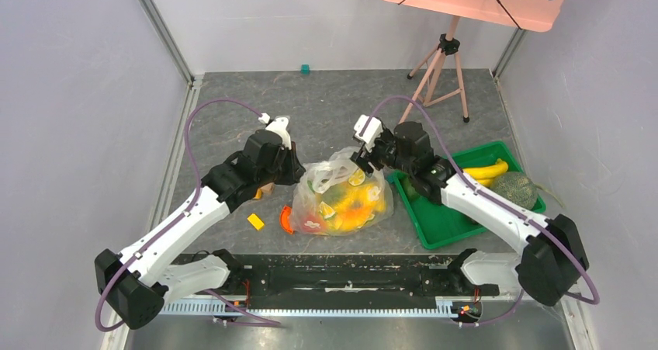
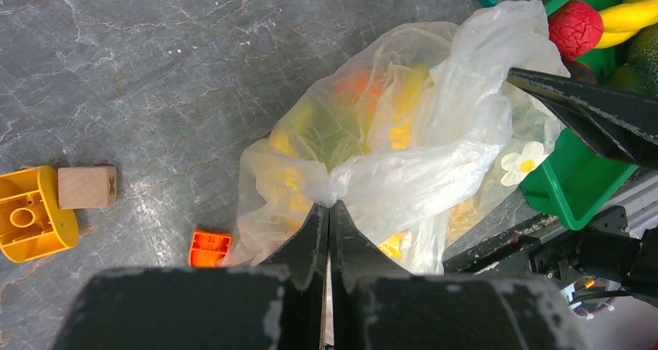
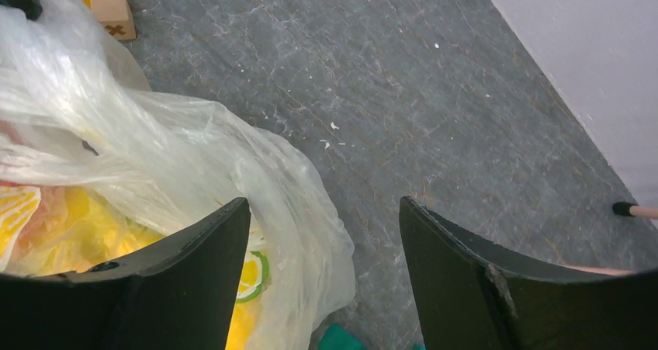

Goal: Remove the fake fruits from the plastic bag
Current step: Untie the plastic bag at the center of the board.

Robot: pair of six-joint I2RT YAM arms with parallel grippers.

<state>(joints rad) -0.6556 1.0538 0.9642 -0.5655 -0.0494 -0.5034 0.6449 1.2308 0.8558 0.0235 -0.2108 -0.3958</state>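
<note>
Blocks lie at the left of the grey counter (image 1: 233, 102): a yellow block (image 2: 27, 222) touching a small wooden block (image 2: 87, 187), and an orange block (image 2: 209, 249) just beside the bag's left edge. Left end effector (image 2: 329, 210) has its jaws pressed together on a gathered twist of the plastic bag (image 1: 341, 199), pinching the film at the bag's far-left side. The bag sits on the counter between the two arms, crumpled, with a white flower print showing through on its right side. The fake fruits (image 1: 349, 210) are inside it, seen through the film as a yellow and orange heap with a few sliced-citrus faces; how many there are I cannot tell. Right end effector (image 3: 322, 202) stands spread wide at the bag's upper right corner. One finger rests against the film, the other is over bare counter, and nothing is clamped between them. To the right, just beside the bag, is a green tray (image 1: 438, 226) holding a yellow banana (image 1: 485, 170), a red bumpy fruit (image 2: 576, 28) and a green netted fruit (image 1: 516, 188). Far back on the counter lies a teal block (image 1: 306, 69), and a tripod (image 1: 442, 71) stands at the rear right.
</note>
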